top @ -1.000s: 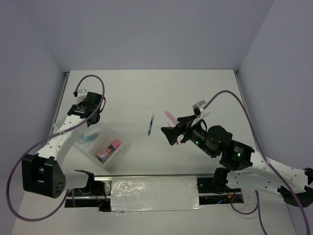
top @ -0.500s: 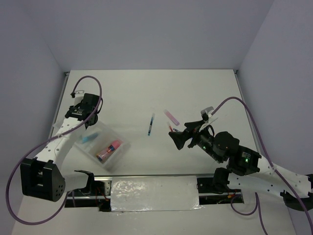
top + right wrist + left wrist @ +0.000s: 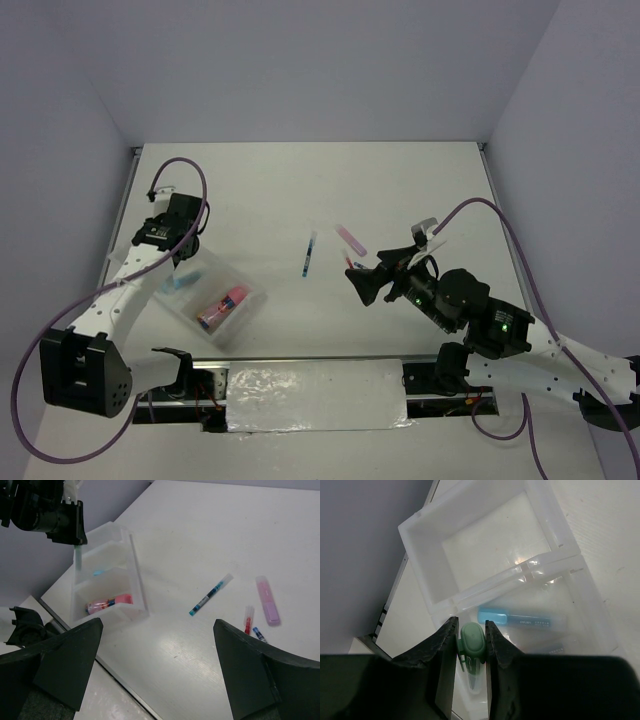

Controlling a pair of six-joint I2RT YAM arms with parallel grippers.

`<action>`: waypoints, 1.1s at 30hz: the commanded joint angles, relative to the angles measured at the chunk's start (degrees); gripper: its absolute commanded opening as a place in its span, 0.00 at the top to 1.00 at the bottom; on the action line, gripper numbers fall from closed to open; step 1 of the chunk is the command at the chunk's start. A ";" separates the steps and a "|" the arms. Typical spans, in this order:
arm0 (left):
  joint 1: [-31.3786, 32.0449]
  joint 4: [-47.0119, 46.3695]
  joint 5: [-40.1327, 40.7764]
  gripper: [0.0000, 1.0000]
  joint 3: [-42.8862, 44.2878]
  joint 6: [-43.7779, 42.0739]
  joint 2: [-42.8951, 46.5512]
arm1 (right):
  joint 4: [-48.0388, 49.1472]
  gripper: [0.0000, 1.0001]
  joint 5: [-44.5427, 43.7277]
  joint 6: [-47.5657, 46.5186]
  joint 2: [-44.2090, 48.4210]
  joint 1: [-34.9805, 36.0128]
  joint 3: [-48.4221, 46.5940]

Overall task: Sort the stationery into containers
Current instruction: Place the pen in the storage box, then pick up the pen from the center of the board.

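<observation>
Left wrist cam: left claw (image 3: 471, 625) pinching green highlighter (image 3: 471, 642), hanging over tray (image 3: 440, 602) middle compartment w/ blue highlighter (image 3: 520, 620) lying in it. Pink tube (image 3: 107, 604) in adjoining end compartment. Right claw (image 3: 158, 625) spread wide above desk (image 3: 210, 530); purple highlighter (image 3: 268, 607), red pen (image 3: 248, 619), blue pen (image 3: 211, 595) lie on desk, outside tray.

The top camera looks down from the near side. The left wrist camera hangs close over the tray (image 3: 415, 555); the right's sees it from well right.

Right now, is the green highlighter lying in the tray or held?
Held: left end effector is shut on the green highlighter, over the tray.
</observation>
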State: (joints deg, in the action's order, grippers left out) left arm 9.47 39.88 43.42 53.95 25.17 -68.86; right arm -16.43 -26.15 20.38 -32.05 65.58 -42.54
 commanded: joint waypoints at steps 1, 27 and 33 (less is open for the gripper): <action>-0.07 -1.47 -0.35 0.65 -0.60 -1.44 1.45 | 0.25 0.00 -0.66 0.71 0.50 -0.28 0.71; -0.16 -1.73 -2.37 0.19 -1.13 -0.03 3.90 | -7.29 0.00 -5.59 2.29 -11.32 -7.00 -3.06; -0.16 -4.98 -6.06 0.16 -2.45 -0.21 10.76 | -11.17 0.17 8.21 -1.57 -28.21 -25.93 -7.46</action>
State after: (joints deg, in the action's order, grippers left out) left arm 9.45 38.09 39.31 52.23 24.32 -61.45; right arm -24.21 -22.98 20.71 -55.42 44.77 -47.18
